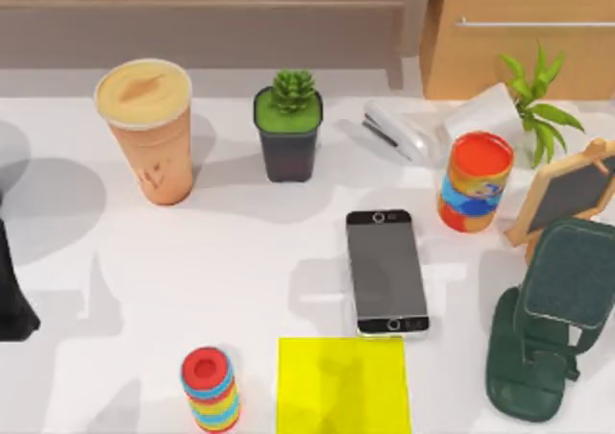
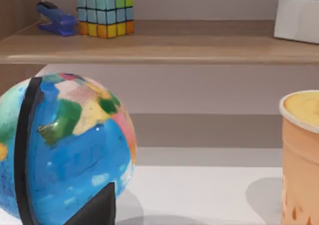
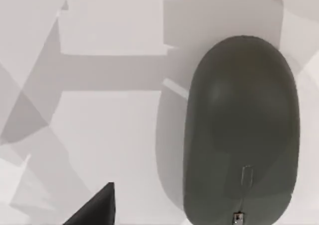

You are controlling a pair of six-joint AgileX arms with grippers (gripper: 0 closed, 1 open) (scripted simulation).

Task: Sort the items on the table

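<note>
Nothing looks sorted yet, as far as the views tell. The phone (image 1: 386,273) lies flat mid-table (image 1: 240,252), just above the yellow pad (image 1: 343,384), its long axis running from the near edge toward the shelf, home button nearest the pad. The cup (image 1: 150,127) stands upright at the back left, well apart from the phone. The mouse (image 3: 241,130) rests on the table directly under the right arm (image 1: 548,328), at the table's right near edge; in the right wrist view it lies lengthwise, scroll wheel toward the frame's lower edge. Whether the right pincer is apart or together cannot be told. The left arm (image 1: 14,280) sits at the left edge, its pincer likewise unclear. All three items appear left to move.
</note>
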